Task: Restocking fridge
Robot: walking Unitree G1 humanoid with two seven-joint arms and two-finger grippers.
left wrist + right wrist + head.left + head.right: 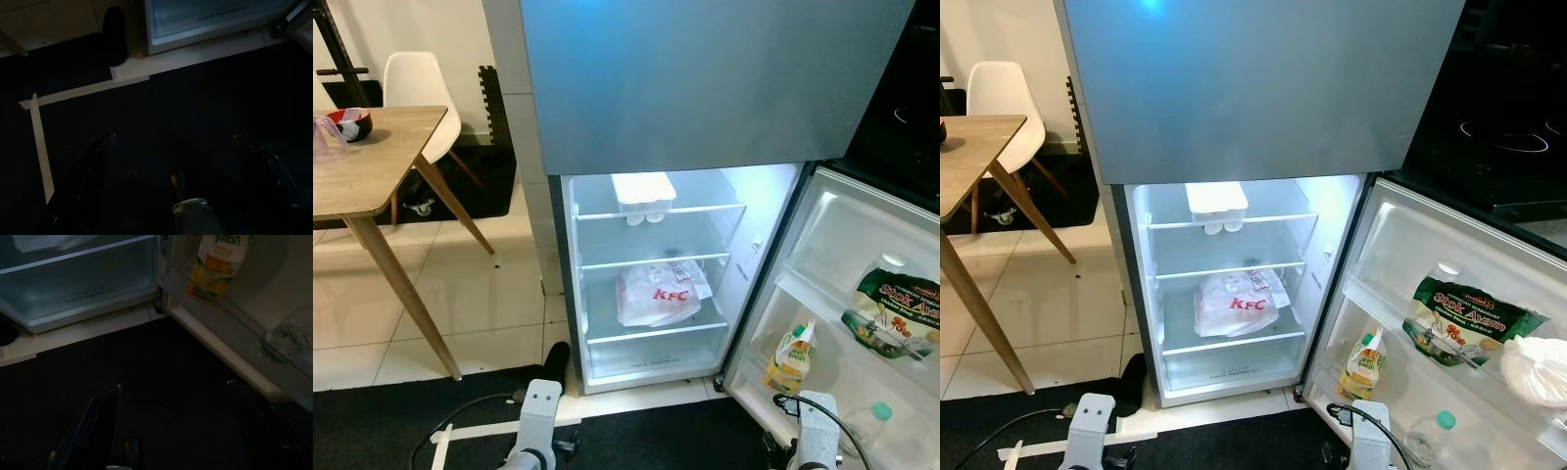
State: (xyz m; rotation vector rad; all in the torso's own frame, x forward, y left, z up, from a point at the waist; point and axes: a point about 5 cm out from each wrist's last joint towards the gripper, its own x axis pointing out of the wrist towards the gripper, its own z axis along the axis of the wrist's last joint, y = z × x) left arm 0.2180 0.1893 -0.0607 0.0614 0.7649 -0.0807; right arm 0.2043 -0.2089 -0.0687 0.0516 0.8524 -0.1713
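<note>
The fridge (705, 78) stands before me with its lower door (842, 245) swung open to the right. A white KFC bag (656, 294) lies on the lowest glass shelf, and a white ice tray (643, 191) sits on the top one. In the door racks are a green packet (893, 311), a yellow juice carton (792, 357), a clear bottle (871, 421) with a green cap and a white bag (1536, 370). Both arms hang low. My left gripper (173, 161) is open over the dark mat. My right gripper (171, 416) is open near the door's foot, below the juice carton (217, 264).
A wooden table (372, 166) with a bowl (350, 122) and a white chair (416, 83) stand at the left. A black mat (372, 421) with pale tape strips (83, 90) covers the floor in front. A dark object (556, 360) lies by the fridge's left foot.
</note>
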